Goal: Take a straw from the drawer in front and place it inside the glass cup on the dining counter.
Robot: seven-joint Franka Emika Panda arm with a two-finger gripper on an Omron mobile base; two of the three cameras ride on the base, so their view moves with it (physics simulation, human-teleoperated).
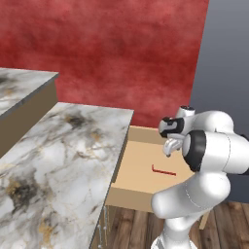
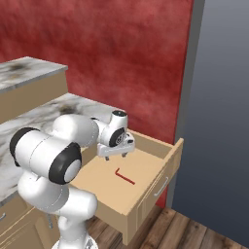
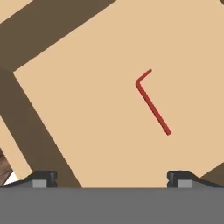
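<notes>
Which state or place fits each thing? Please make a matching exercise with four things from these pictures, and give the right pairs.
Things:
1. straw
2. drawer
3. claw
4. wall

States or places:
A. pulled out, open at the top
B. red, standing behind the counter
C. open, hanging above the drawer's floor
D. lying flat on the drawer's floor, bent at one end

Pairs: 1-D, 2-A, 3-C, 4-B
</notes>
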